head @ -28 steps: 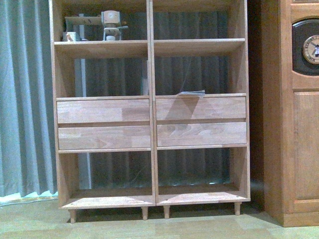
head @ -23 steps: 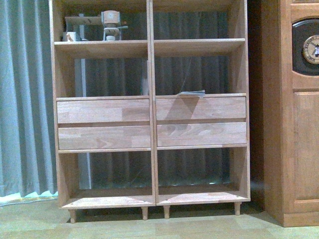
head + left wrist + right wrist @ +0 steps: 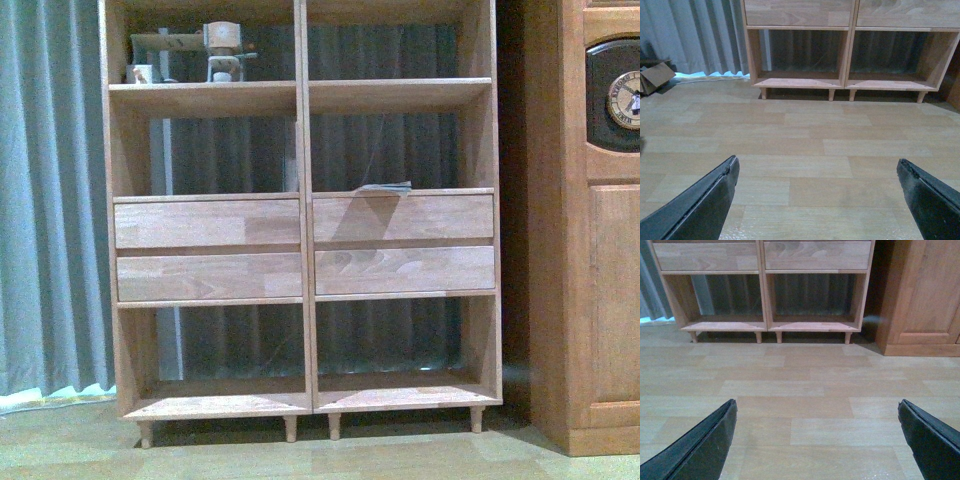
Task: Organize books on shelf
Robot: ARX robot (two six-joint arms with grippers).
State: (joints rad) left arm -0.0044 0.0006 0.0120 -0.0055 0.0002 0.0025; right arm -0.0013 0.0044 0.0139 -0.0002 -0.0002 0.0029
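The light-wood shelf (image 3: pixel 303 150) stands ahead in the front view, with four drawer fronts across its middle. A thin teal-edged book (image 3: pixel 388 187) lies flat above the upper right drawer. The pale paperback is not in view. The shelf's bottom compartments show in the left wrist view (image 3: pixel 845 82) and the right wrist view (image 3: pixel 765 326). My left gripper (image 3: pixel 817 172) is open and empty above the wood floor, well back from the shelf. My right gripper (image 3: pixel 817 412) is open and empty the same way. Neither arm shows in the front view.
A small grey-and-white device (image 3: pixel 222 50) and a mug (image 3: pixel 141 73) sit on the upper left shelf board. A darker wooden cabinet with a clock (image 3: pixel 600 230) stands to the right. Grey curtains (image 3: pixel 50 200) hang behind. A cardboard box (image 3: pixel 655 77) lies on the floor at the left.
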